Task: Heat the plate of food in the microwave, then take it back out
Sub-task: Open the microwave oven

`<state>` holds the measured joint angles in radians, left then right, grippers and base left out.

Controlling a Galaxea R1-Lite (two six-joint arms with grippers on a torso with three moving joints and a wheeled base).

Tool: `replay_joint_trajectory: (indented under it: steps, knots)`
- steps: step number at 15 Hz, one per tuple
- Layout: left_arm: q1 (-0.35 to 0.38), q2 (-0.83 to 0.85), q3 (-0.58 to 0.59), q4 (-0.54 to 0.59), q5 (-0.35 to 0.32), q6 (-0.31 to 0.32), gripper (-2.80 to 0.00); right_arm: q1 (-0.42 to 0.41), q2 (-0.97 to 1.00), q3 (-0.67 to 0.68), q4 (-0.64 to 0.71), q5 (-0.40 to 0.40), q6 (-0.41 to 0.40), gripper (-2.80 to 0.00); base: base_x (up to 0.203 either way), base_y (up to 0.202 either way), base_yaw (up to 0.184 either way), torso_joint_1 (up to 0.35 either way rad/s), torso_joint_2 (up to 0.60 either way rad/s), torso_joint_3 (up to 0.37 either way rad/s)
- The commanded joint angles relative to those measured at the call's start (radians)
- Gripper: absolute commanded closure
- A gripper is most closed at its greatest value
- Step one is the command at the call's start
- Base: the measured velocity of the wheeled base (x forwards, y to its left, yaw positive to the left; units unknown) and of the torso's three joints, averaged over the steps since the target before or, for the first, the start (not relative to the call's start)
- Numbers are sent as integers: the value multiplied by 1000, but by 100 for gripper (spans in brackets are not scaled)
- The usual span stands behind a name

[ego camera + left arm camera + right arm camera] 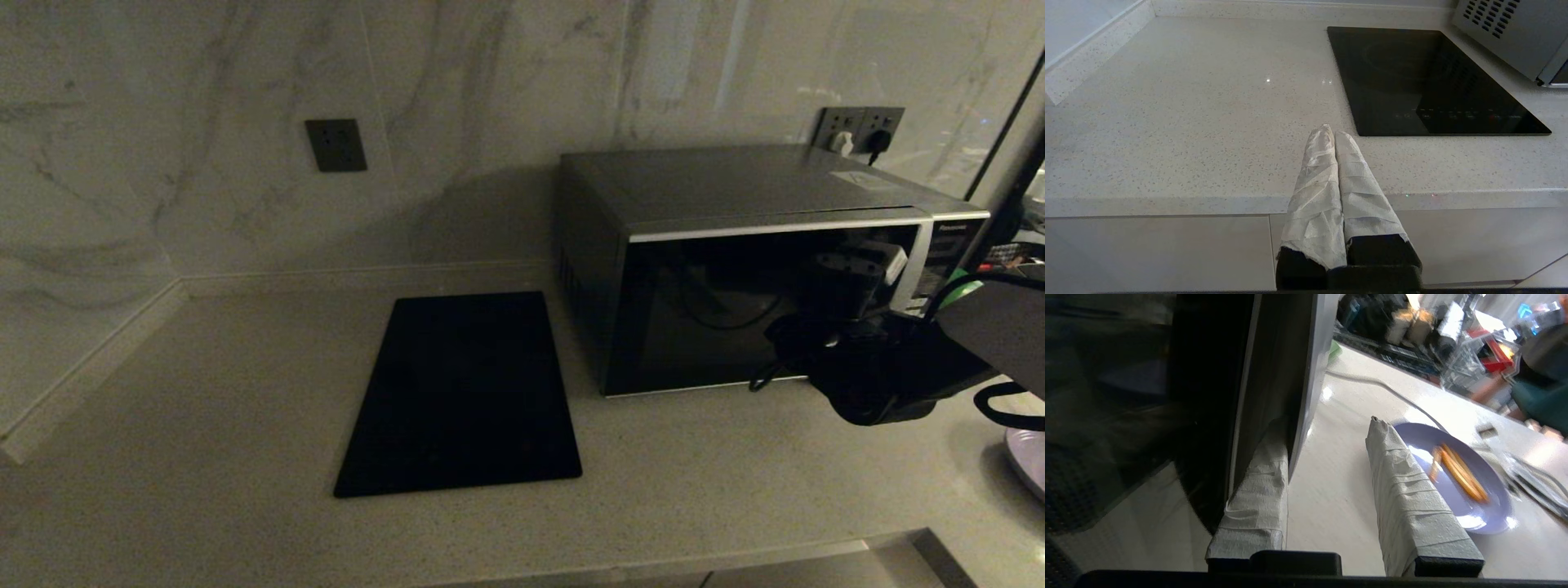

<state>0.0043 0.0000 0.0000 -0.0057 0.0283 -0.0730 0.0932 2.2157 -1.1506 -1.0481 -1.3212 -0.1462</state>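
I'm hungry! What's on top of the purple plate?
A few thin orange sticks lie on the purple plate. The right gripper's finger covers its near edge, so anything there is hidden.

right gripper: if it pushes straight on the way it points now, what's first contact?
Likely the microwave: the right gripper points along its front by the silver handle, one finger behind it. The plate of food sits off to the side. Depth unclear.
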Motion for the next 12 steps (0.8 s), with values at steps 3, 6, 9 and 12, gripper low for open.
replay_joint_trajectory:
  steps: [3,6,9,12]
  knots:
    - [0,2,0,0,1,-1,0,31,-22,24,-41,-4,-3,0,0,0,0,0,0,0]
    - [0,2,0,0,1,-1,0,42,-33,37,-50,-17,-3,0,0,0,0,0,0,0]
    - [0,2,0,0,1,-1,0,58,-54,41,-50,-15,-1,0,0,0,0,0,0,0]
    - [0,2,0,0,1,-1,0,90,-77,69,-50,-18,0,0,0,0,0,0,0,0]
